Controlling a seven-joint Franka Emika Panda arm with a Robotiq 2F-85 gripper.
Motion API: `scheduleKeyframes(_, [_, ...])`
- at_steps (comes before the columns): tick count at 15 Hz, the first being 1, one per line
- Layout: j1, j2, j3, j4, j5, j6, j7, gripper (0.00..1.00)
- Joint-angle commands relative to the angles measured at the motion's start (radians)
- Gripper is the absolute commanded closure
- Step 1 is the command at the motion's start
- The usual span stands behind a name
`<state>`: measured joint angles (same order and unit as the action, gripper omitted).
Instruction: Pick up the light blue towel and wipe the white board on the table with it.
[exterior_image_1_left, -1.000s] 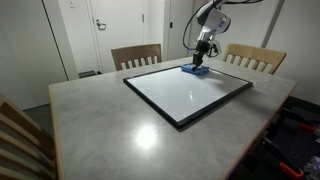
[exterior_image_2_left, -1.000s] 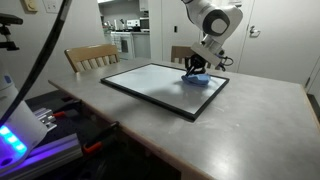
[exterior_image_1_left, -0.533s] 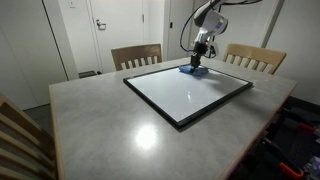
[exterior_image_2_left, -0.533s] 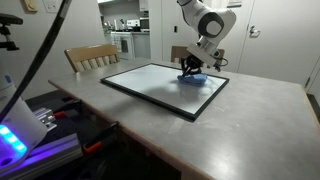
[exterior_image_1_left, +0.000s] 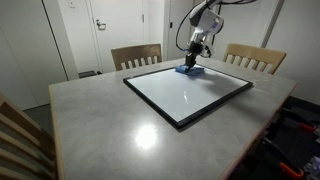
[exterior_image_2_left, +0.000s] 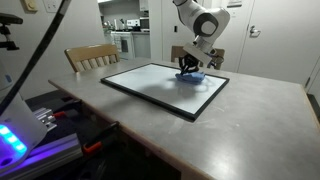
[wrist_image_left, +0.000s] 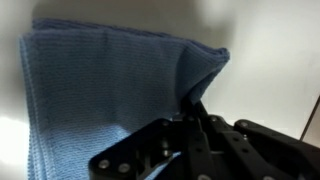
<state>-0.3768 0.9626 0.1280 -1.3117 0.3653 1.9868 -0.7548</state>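
And the black Robotiq gripper sits at the edge of the black-framed white board, jaws pinching 1 fold of the light blue cloth towel.

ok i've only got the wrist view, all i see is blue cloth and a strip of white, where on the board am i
observer: The light blue towel lies on the white board close to the edge nearest the arm, by a far corner.
operator: how much board is left past it
observer: Nearly all of it. In both exterior views the white surface stretches away from the towel with nothing else on it.
operator: anything close behind the gripper
observer: A wooden chair stands at the table edge beyond the board, apart from the gripper.
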Motion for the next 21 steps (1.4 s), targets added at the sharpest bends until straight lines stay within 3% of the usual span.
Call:
scheduleKeyframes(1, [0.024,-0.013,0.013,-0.033,0.017,0.046,0.021,0.99])
scheduleKeyframes(21, [0.15,0.007,0.058,-0.033,-0.004,0.061,0.094,0.99])
